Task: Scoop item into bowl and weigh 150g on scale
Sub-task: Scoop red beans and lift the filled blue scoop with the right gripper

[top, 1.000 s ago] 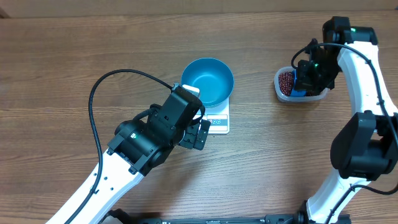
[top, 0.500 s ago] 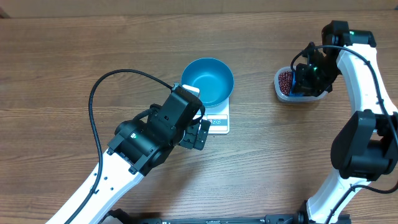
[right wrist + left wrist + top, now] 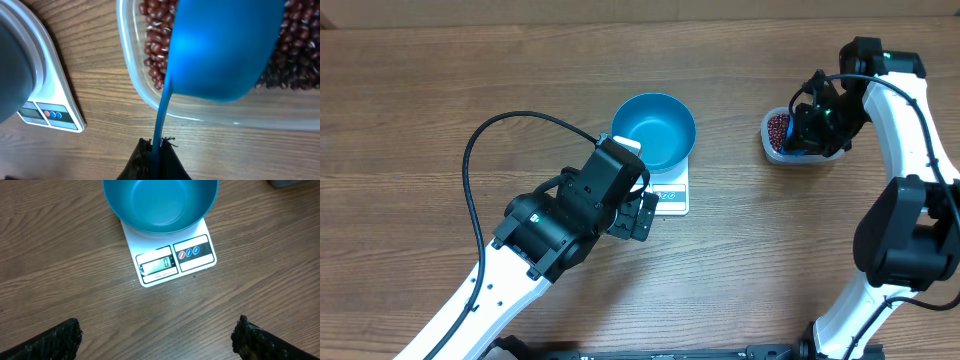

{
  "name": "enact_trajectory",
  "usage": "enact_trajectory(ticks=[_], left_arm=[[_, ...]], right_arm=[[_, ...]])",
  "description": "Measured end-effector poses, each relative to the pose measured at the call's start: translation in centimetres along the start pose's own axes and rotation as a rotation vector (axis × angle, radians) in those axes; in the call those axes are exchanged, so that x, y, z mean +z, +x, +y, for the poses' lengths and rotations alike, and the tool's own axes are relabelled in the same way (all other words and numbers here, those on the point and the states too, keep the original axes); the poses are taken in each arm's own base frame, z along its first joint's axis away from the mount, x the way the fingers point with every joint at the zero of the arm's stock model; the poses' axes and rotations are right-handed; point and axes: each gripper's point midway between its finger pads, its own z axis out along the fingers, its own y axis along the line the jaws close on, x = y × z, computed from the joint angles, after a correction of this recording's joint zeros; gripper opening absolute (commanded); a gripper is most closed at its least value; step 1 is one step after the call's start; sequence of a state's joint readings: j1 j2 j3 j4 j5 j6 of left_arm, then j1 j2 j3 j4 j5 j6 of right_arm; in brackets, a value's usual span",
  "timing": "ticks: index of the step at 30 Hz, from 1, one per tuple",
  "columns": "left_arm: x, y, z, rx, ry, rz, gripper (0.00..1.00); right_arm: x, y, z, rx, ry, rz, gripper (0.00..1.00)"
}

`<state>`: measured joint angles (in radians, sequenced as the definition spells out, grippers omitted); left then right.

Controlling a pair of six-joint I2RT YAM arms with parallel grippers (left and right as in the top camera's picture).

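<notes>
The beans point(image 3: 154, 42) are tiny, oval and dark red-brown, some with a small white mark. They lie heaped in a clear tub point(image 3: 200, 116) on the right side of the wooden table point(image 3: 420, 100). The right gripper point(image 3: 156, 150) is pinched tight on the thin handle of a blue scoop point(image 3: 220, 50) over the beans. The blue bowl point(image 3: 160, 205) sits on the white scale point(image 3: 192, 262) with nothing in it. The scale's little window shows 0. The left gripper point(image 3: 155, 340) is spread wide near the scale, holding nothing
</notes>
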<state>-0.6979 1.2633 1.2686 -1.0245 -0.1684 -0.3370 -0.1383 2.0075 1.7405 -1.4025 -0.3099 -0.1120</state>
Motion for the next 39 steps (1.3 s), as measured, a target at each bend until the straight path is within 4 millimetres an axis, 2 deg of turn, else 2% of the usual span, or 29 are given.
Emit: enact_trajectory(ticks=[7, 19, 23, 39], left_arm=[[0.0, 0.0, 0.0, 0.0, 0.0, 0.0, 1.0], [0.0, 0.0, 0.0, 0.0, 0.0, 0.0, 1.0], [0.0, 0.0, 0.0, 0.0, 0.0, 0.0, 1.0], [0.0, 0.0, 0.0, 0.0, 0.0, 0.0, 1.0]], right_arm=[[-0.6, 0.5, -0.7, 0.002, -0.063, 0.008, 0.04], [-1.5, 0.2, -1.9, 0.031, -0.12, -0.023, 0.04], [-1.0, 0.3, -2.2, 0.04, -0.137, -0.024, 0.04], [-0.3, 0.0, -1.4, 0.05, -0.242, -0.046, 0.04]])
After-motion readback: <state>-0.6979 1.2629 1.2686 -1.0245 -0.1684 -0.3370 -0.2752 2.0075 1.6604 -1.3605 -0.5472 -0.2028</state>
